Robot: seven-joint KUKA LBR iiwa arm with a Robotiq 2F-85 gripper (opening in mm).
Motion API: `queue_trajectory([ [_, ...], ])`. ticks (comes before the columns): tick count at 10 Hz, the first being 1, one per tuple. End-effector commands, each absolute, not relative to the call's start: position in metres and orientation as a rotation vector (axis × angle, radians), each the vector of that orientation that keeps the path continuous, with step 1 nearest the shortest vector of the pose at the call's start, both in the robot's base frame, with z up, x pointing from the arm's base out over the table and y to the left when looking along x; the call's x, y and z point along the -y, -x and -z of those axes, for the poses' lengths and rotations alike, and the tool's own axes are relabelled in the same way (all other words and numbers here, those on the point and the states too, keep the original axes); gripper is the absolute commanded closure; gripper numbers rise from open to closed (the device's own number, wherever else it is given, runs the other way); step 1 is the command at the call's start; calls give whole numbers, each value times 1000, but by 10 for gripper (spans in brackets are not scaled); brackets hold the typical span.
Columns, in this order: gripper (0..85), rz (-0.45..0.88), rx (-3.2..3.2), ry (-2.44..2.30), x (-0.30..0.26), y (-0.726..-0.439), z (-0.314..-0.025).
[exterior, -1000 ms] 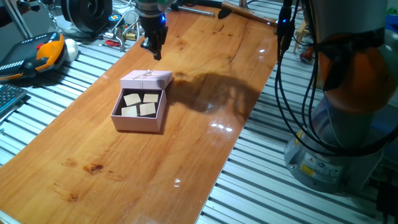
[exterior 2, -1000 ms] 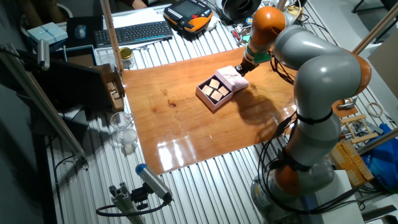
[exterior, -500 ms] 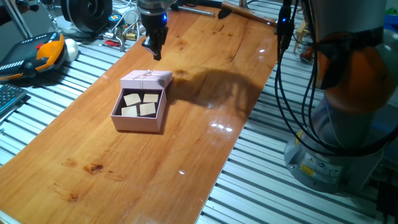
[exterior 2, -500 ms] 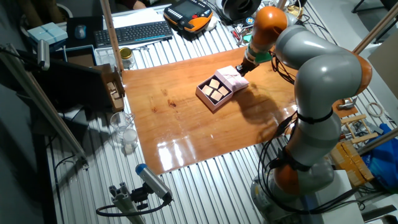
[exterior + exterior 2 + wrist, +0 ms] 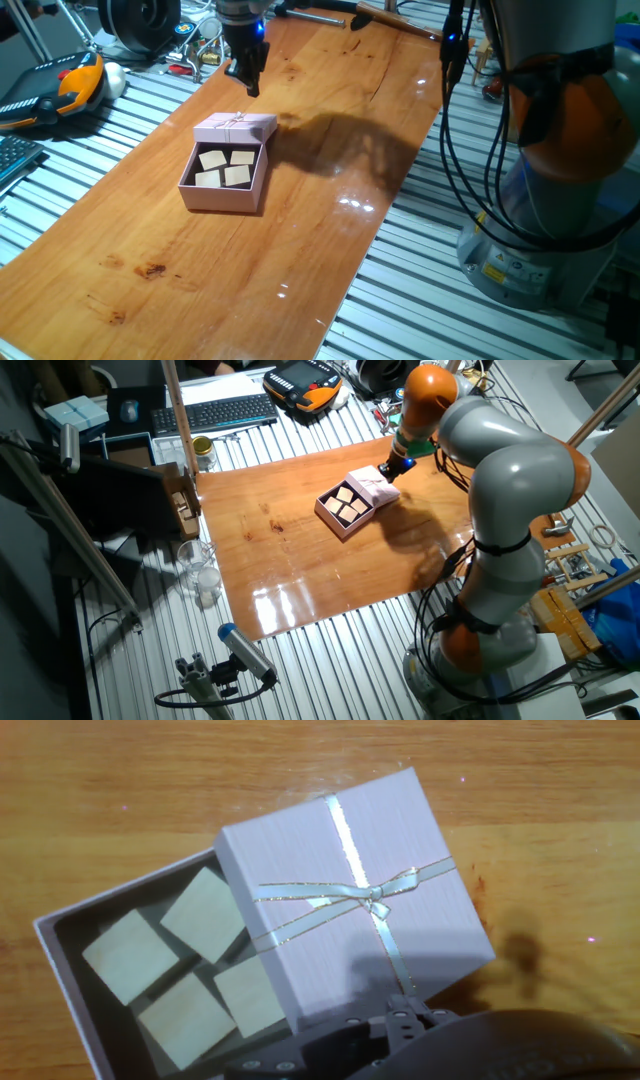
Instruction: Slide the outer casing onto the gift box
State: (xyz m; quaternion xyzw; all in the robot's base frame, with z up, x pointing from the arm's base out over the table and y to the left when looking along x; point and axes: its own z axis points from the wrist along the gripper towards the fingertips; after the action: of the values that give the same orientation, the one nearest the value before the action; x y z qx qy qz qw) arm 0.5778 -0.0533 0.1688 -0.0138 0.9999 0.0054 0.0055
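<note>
Clearly the casing [image 5: 355,890] is light, thin cardboard; I'd pinch its stiff edges, not the bow. My gripper [image 5: 247,82] is shut, holding nothing.

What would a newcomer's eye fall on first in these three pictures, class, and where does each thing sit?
The pale pink gift box with four tan squares sits mid-table on the orange-brown wooden tabletop. The bow-tied outer casing lies skewed, covering only the box's far end. Just beyond it hangs the gripper, above the table, touching nothing, with the big grey and orange arm looming at the table's edge.
</note>
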Motion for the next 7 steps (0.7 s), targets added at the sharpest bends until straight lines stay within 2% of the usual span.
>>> queue_trajectory([
  [1, 850, -9, -3129, 102, 53, -578, -169],
  [3, 850, 12, -3093, 351, 53, -578, -169],
  [5, 850, -53, -3068, 414, 53, -578, -169],
  [7, 850, -56, -3070, 402, 54, -579, -169],
])
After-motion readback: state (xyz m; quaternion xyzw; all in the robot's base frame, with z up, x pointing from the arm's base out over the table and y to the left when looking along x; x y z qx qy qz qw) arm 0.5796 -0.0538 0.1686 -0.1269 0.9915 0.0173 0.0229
